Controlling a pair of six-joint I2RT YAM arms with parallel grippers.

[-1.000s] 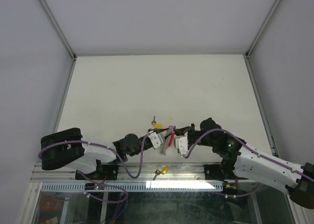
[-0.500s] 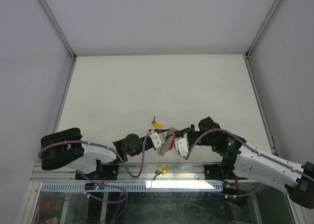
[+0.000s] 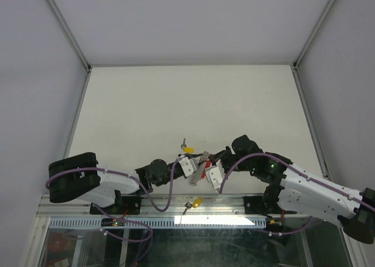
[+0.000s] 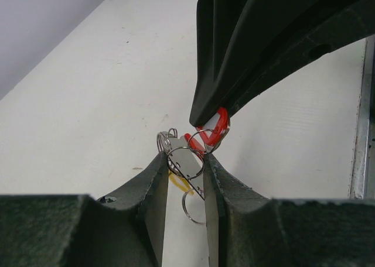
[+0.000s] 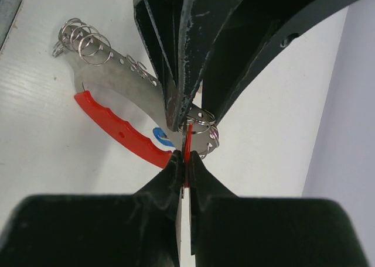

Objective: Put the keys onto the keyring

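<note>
**Threading a key.** The left end effector (image 4: 184, 167) is narrow, pinching the keyring (image 5: 117, 125) by its silver ring row near the front edge of the surface (image 3: 176, 103). The right end effector (image 5: 185, 161) is closed on a red-tagged key (image 5: 188, 139), which meets the end rings. The step probably goes best with the keyring held steady, the key's hole lined up with a ring's split, and a slow advance without forcing.

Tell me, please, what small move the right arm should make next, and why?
Probably a slight forward nudge of the right fingers, to work their red-tagged key onto one of the small rings of the keyring. The left fingers are clamped on the keyring's metal strip, and the key's end sits right at a ring. I cannot tell that it is threaded.
</note>
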